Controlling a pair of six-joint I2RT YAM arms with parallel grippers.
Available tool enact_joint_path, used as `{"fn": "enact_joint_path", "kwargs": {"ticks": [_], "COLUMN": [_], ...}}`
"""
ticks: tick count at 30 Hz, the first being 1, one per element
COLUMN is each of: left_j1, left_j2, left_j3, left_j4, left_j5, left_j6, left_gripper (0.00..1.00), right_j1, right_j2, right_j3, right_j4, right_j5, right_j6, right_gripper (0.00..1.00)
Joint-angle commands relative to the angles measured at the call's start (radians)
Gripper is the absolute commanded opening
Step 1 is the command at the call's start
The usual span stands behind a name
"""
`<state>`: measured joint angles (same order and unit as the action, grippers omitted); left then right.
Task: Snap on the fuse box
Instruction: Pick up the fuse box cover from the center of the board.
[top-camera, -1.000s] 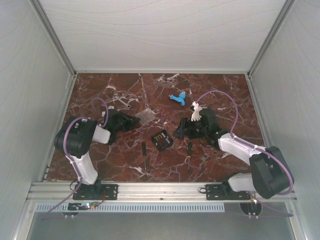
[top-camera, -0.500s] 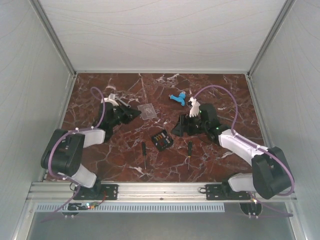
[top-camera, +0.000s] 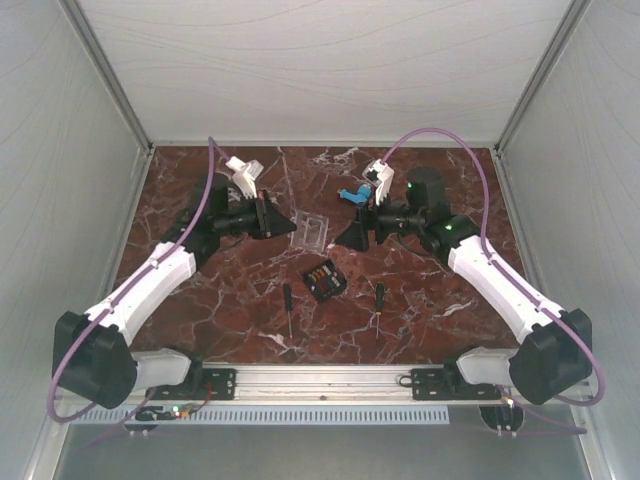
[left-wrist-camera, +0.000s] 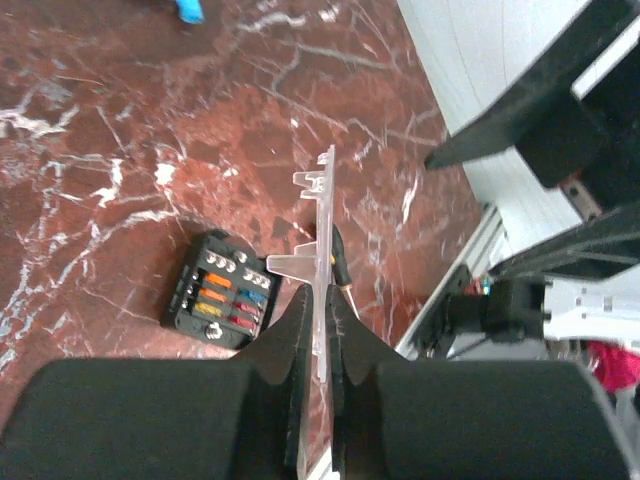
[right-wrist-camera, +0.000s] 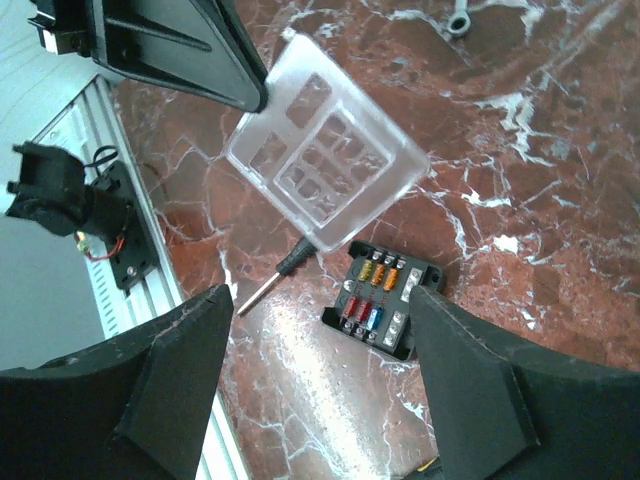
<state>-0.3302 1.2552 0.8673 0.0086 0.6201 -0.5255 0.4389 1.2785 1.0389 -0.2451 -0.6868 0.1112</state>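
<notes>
black fuse box (right-wrist-camera: 398, 338) (orange, red, blue fuses (right-wrist-camera: 378, 272)), clear lid (right-wrist-camera: 325, 170), maroon white-veined table (right-wrist-camera: 560, 250).

Looked like a robotics lab test cell, white panel walls (top-camera: 60, 200) closed around a red marble-patterned tabletop (top-camera: 240, 290), left arm (top-camera: 150, 285) and right arm (top-camera: 500, 285) were bolted to an aluminium rail (top-camera: 320, 379) at its near edge.

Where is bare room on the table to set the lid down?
Free: the near marble between left screwdriver and right screwdriver; the far strip behind the blue piece. Crowded: the centre, around the fuse box tray and the clear lid.
</notes>
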Motion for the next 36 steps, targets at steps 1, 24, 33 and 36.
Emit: {"fn": "enact_joint_path", "kwargs": {"ticks": [1, 24, 33, 36], "left_j1": [-0.042, -0.222, -0.222, -0.222], "left_j2": [-0.038, -0.116, -0.141, -0.136], "left_j3": [0.116, 0.154, 0.124, 0.117], "left_j4": [-0.314, -0.366, -0.325, -0.316], "left_j5": [0.079, 0.283, 0.221, 0.186], "left_j6": [0.239, 0.442, 0.438, 0.426], "left_gripper": [0.0, 0.0, 0.0, 0.0], "right_j1": [-0.002, 0.121, 0.12, 0.105], "right_j2": [-0.046, 0.092, 0.112, 0.103], "right_j3": [0.066, 0.131, 0.108, 0.097], "right_j4": [-0.12, -0.234, -0.29, -0.275], "right_j5": [-0.116, -0.343, -0.43, -0.463], "right_j6": [-0.138, -0.304, -0.339, -0.328], "right_gripper": [0.69, 0.46, 0.2, 0.04]}}
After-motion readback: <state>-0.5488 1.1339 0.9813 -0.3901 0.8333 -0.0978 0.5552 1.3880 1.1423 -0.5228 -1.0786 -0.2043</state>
